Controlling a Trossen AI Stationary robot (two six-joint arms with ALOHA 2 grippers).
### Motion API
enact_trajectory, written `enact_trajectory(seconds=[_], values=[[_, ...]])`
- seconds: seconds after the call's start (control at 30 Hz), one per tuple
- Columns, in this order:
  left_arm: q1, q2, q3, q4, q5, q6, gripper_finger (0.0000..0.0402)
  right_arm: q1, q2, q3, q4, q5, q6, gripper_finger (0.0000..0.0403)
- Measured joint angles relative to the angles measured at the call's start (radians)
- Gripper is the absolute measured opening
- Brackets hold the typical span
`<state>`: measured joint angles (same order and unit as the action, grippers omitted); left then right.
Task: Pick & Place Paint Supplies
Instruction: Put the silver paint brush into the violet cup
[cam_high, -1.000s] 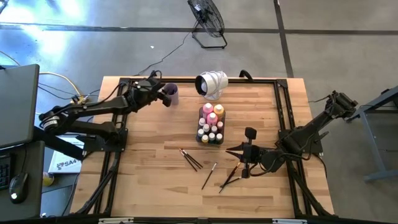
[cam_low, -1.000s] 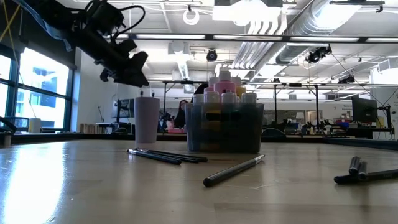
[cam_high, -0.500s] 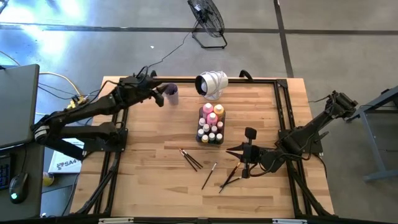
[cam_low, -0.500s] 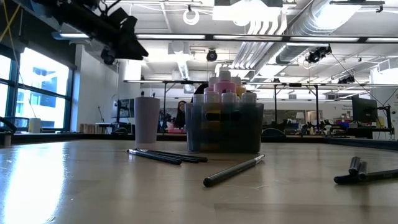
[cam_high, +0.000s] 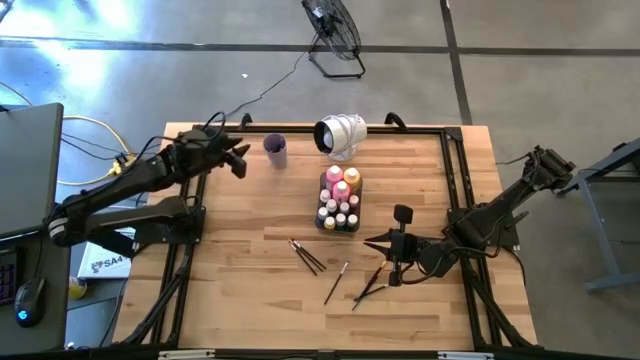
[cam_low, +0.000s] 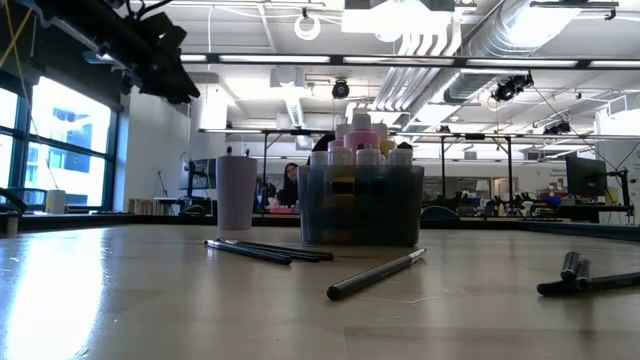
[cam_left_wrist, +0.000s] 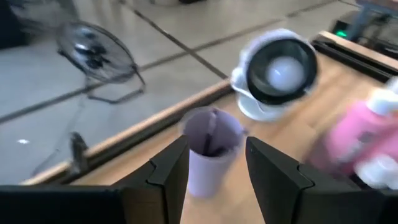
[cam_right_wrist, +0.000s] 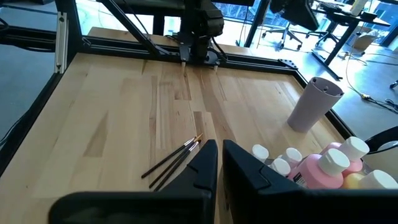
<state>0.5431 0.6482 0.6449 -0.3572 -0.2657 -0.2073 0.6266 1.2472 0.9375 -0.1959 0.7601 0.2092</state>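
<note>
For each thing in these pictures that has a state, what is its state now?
Left gripper: open, empty, raised beside the cup.
Right gripper: shut, empty, raised over the table.
Purple cup: upright, with something dark inside.
Tray: upright, full of paint bottles.
Paint bottles: upright, capped.
Brushes: lying flat on the table.
Fan: standing on the floor.

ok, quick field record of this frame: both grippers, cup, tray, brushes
left gripper: open, empty, raised off the table, just left of the cup
right gripper: shut, empty, raised over the table right of the loose brushes
lilac cup: upright near the table's far edge, something dark inside it in the left wrist view
tray: mid-table, holding pink, orange and small white-capped paint bottles
brushes: a cluster of three in front of the tray, one single brush to their right, more by the right gripper
</note>
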Motion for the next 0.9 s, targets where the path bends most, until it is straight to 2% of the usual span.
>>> enact_trajectory(seconds=[0.23,0.33,0.5,0.7,0.8,0.9], values=[[-0.002,-0.063,0.000,0.006,0.221,0.048,0.0154,0.000,0.000,0.000,0.001,0.000,0.002,0.0016],[-0.033,-0.108,0.000,0.018,0.284,0.097,0.0154,0.000,0.000,0.000,0.000,-0.003,0.025,0.0016],[-0.170,-0.224,-0.060,0.078,0.290,0.098,0.0154,0.000,0.000,0.000,-0.004,-0.004,0.034,0.0016],[-0.381,-0.346,-0.294,0.374,0.288,0.104,0.0154,0.000,0.000,0.000,-0.020,-0.010,0.042,0.0016],[-0.465,-0.376,-0.399,0.483,0.244,0.106,0.0154,0.000,0.000,0.000,-0.038,-0.049,0.083,0.0016],[-0.530,-0.379,-0.450,0.496,0.168,0.100,0.0154,0.000,0.000,0.000,-0.042,-0.102,0.130,0.0016]])
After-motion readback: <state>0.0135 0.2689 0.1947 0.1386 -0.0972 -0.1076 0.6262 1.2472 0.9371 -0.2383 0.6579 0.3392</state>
